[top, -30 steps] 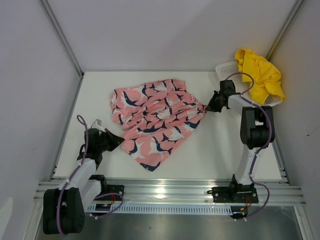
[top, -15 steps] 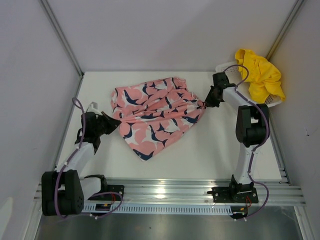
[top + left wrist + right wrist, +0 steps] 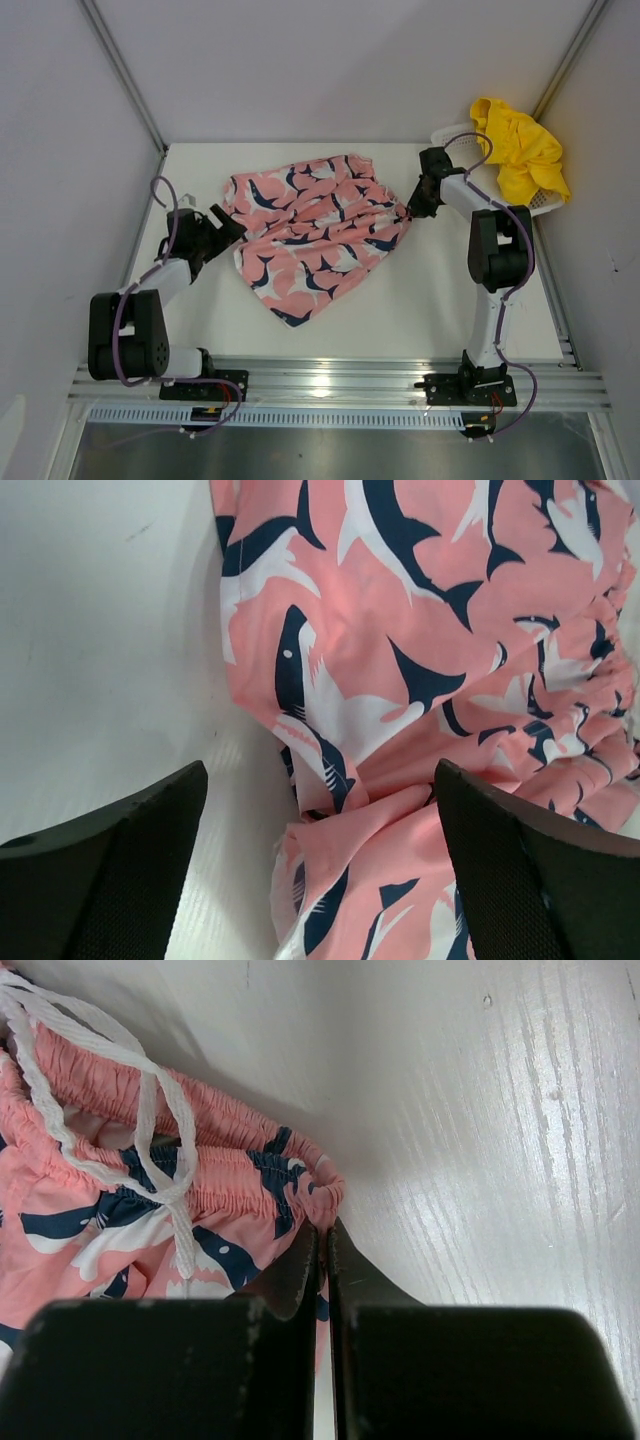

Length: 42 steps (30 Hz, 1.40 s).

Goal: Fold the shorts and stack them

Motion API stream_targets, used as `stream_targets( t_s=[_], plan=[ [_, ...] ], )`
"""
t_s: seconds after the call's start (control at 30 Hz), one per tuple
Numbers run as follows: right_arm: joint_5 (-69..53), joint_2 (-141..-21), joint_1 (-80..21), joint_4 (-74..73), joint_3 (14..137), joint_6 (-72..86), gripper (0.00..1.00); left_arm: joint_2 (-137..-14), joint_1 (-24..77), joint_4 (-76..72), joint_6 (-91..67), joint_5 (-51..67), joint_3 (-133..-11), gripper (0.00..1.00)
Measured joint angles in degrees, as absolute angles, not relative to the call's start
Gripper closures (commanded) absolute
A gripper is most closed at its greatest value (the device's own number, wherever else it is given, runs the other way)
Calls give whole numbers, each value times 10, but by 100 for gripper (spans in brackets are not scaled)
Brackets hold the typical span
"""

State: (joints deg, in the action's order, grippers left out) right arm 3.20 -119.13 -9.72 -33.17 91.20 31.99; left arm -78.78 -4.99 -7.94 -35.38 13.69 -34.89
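Observation:
The pink shorts [image 3: 310, 235] with the navy-and-white print lie crumpled in the middle of the white table, waistband to the right. My left gripper [image 3: 228, 224] stands open at their left edge; in the left wrist view its fingers [image 3: 100, 870] flank a loose fold of pink fabric [image 3: 400, 680] without pinching it. My right gripper [image 3: 408, 211] is shut on the waistband's corner [image 3: 318, 1192], next to the white drawstring [image 3: 150, 1120]. The yellow shorts [image 3: 522, 148] hang bunched over the white basket [image 3: 452, 135] at the back right.
Grey walls close in the table on the left, back and right. A metal rail [image 3: 330, 380] with both arm bases runs along the near edge. The basket sits just behind my right arm.
My left gripper carried the shorts' left edge away from the near rail, then opened and let it go. My right gripper, still shut on the waistband, stayed nearly in place.

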Motion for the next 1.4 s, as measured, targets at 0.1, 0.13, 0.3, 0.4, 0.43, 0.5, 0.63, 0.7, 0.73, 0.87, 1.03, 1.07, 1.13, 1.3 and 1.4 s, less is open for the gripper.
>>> stream_targets(
  t_s=[0.1, 0.13, 0.3, 0.4, 0.43, 0.5, 0.63, 0.7, 0.73, 0.87, 1.03, 1.07, 1.13, 1.3, 1.4],
  plan=[
    [35, -1191, -98, -331, 912, 320, 100, -773, -51, -73, -352, 128, -349, 1],
    [36, -1191, -98, -331, 912, 320, 100, -759, -50, -64, -350, 121, -349, 1],
    [37, -1191, -98, -332, 912, 320, 100, -650, -27, -19, -336, 70, -349, 1],
    [37, -1191, -98, -332, 912, 320, 100, -577, 57, 17, -316, 9, -360, 1],
    [37, -1191, -97, -332, 912, 320, 100, -558, 96, 23, -309, -12, -364, 1],
    [37, -1192, -96, -332, 912, 319, 100, -531, 178, 30, -289, -45, -366, 1],
    [36, -1192, -93, -332, 912, 319, 100, -513, 341, 57, -239, -91, -366, 4],
    [36, -1193, -92, -332, 912, 319, 100, -525, 406, 76, -221, -117, -366, 4],
    [35, -1194, -91, -331, 912, 319, 100, -536, 438, 85, -211, -129, -366, 4],
    [31, -1197, -90, -331, 912, 319, 100, -582, 560, 124, -188, -178, -366, 8],
    [25, -1199, -90, -330, 912, 319, 100, -647, 660, 144, -174, -219, -366, 14],
    [25, -1200, -89, -330, 912, 319, 100, -663, 677, 145, -173, -226, -366, 17],
    [23, -1202, -89, -328, 912, 319, 100, -696, 701, 148, -168, -238, -368, 17],
    [21, -1205, -89, -327, 912, 319, 100, -788, 720, 159, -158, -262, -398, 22],
    [21, -1205, -89, -327, 912, 319, 100, -829, 720, 162, -150, -274, -417, 25]
  ],
)
